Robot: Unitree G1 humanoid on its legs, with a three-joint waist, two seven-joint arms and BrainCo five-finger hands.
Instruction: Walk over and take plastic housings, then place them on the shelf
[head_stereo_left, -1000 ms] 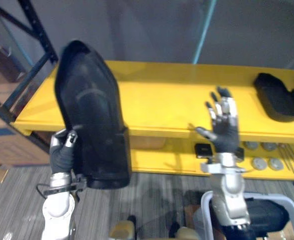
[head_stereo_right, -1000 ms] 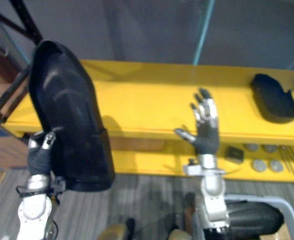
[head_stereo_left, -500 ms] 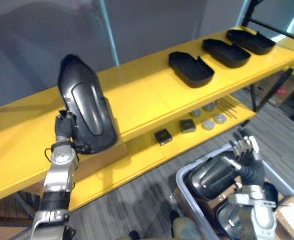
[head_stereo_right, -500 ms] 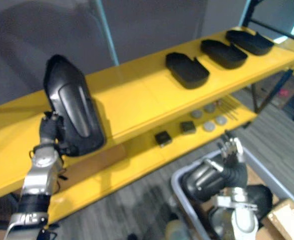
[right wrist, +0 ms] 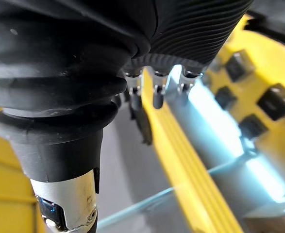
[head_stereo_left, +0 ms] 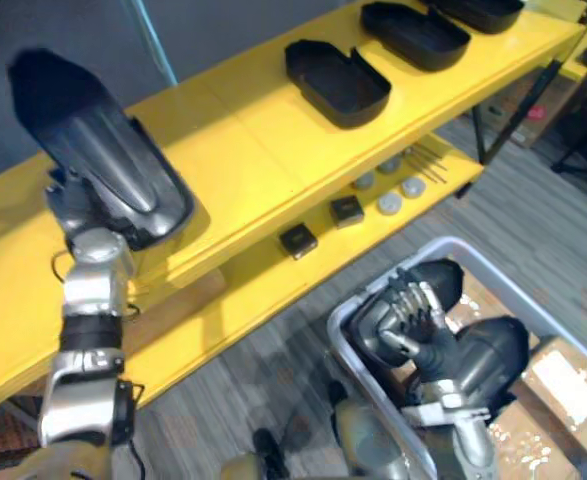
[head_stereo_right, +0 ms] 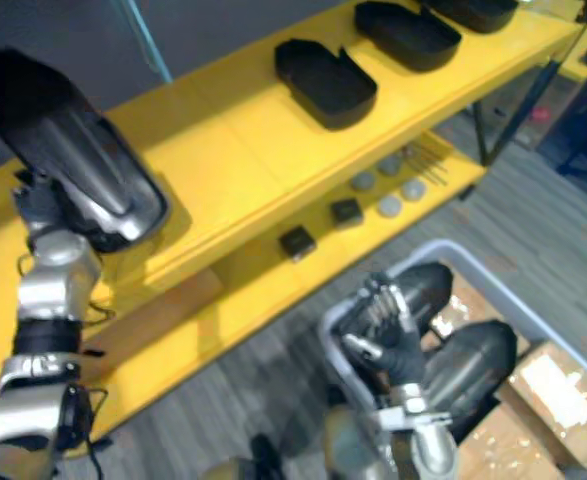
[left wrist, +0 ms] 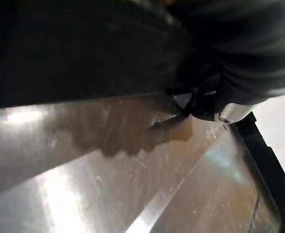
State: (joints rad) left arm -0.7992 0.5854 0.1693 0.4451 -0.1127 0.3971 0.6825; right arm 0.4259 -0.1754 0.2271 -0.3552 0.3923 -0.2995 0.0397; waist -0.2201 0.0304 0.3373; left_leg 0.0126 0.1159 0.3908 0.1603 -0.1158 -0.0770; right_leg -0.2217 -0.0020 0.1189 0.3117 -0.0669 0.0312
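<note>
My left hand (head_stereo_left: pixel 67 199) is shut on a large black plastic housing (head_stereo_left: pixel 103 160), gripping it from behind at its lower end. The housing leans back over the left part of the yellow shelf's top board (head_stereo_left: pixel 233 150), its lower end close to the board; contact cannot be told. In the left wrist view its glossy surface (left wrist: pixel 108 160) runs past my thumb (left wrist: pixel 229 97). My right hand (head_stereo_left: pixel 413 320) hovers open, fingers relaxed, over a grey bin (head_stereo_left: pixel 348 325) that contains more dark housings (head_stereo_left: pixel 488 350).
Three black housings (head_stereo_left: pixel 338 80) (head_stereo_left: pixel 413 35) (head_stereo_left: pixel 478 10) lie along the top board to the right. The lower shelf carries small black boxes (head_stereo_left: pixel 298 240), grey discs (head_stereo_left: pixel 388 203) and thin rods (head_stereo_left: pixel 428 155). Cardboard boxes (head_stereo_left: pixel 563 375) sit inside the bin.
The camera has swung toward the shelf's right end and the bin. The housing has tipped from upright to leaning, nearer the top board. My right hand has come down from in front of the shelf to over the bin.
</note>
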